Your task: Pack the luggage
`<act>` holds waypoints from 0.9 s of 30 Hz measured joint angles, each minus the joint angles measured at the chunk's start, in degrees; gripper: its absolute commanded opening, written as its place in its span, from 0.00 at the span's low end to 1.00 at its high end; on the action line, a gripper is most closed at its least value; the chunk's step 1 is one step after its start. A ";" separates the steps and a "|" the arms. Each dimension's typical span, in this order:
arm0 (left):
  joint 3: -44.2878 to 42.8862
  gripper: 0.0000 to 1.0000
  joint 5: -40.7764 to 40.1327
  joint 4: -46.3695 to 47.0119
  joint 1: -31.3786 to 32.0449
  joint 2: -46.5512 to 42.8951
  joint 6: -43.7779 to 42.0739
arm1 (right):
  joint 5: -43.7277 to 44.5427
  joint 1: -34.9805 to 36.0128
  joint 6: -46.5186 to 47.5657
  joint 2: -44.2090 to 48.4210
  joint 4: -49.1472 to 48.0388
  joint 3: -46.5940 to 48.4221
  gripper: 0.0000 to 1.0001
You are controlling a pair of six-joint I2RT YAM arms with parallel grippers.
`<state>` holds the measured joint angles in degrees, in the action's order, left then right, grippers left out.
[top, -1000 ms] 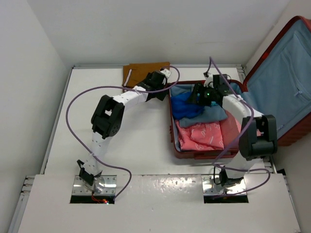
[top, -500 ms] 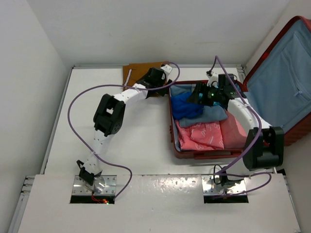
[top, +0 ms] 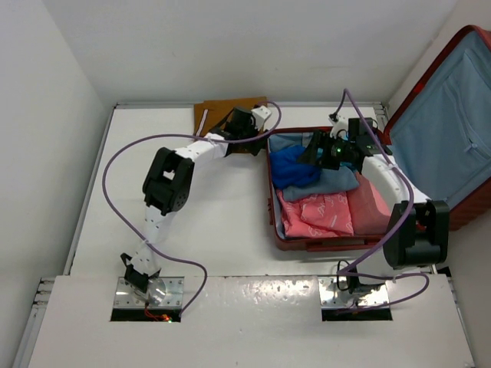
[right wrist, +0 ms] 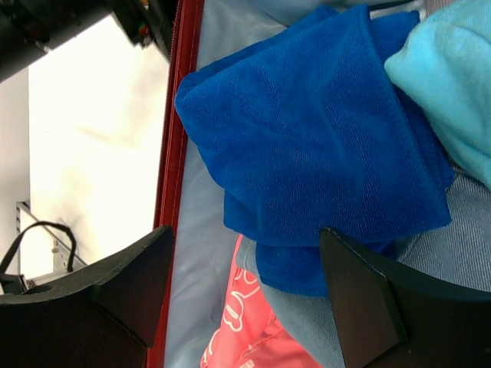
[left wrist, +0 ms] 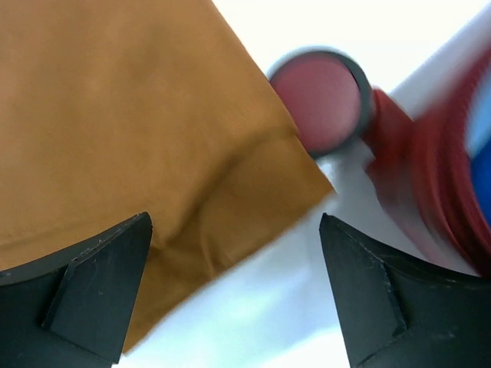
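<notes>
The luggage [top: 273,201] is a red hard-shell suitcase lying open at the right of the table, its blue-lined lid [top: 445,130] raised. Inside lie a royal-blue towel [top: 295,167] [right wrist: 322,130], a grey-blue garment [top: 334,182] and a pink printed garment [top: 318,215] [right wrist: 253,322]. My right gripper [top: 317,151] [right wrist: 245,291] hovers open just over the towel's edge, holding nothing. My left gripper [top: 244,134] [left wrist: 234,291] is open low over the corner of a brown cloth [top: 219,113] [left wrist: 115,115], beside a suitcase wheel [left wrist: 322,100].
The brown cloth lies flat at the table's back edge, left of the luggage. A light teal cloth [right wrist: 453,84] sits to the right of the blue towel. Walls close the table at the left and back. Purple cables [top: 115,176] loop from both arms.
My right gripper has opened wider and risen slightly over the blue towel, its elbow swinging outward. My left gripper edged a little along the brown cloth's corner.
</notes>
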<state>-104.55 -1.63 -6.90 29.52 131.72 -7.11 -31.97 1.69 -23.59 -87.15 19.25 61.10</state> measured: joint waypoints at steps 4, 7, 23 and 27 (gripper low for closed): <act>4.50 0.96 1.97 -1.05 0.35 -2.47 -1.53 | -0.28 -0.46 0.02 -0.02 0.87 0.09 0.77; 8.15 1.00 3.02 -1.05 0.72 -4.22 -2.62 | -0.35 -0.81 0.02 -0.02 1.01 0.20 0.77; 21.70 1.00 -2.21 26.12 2.45 -6.27 -11.15 | -1.09 -0.87 -0.39 -1.03 1.14 0.55 0.78; 18.05 0.99 -1.14 28.87 2.43 -3.10 -13.55 | -1.11 -0.87 -0.39 -1.05 1.62 0.57 0.78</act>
<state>-86.50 -2.76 21.98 31.94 128.62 -20.67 -33.08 0.82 -23.99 -88.20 20.86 61.67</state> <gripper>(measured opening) 0.995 0.777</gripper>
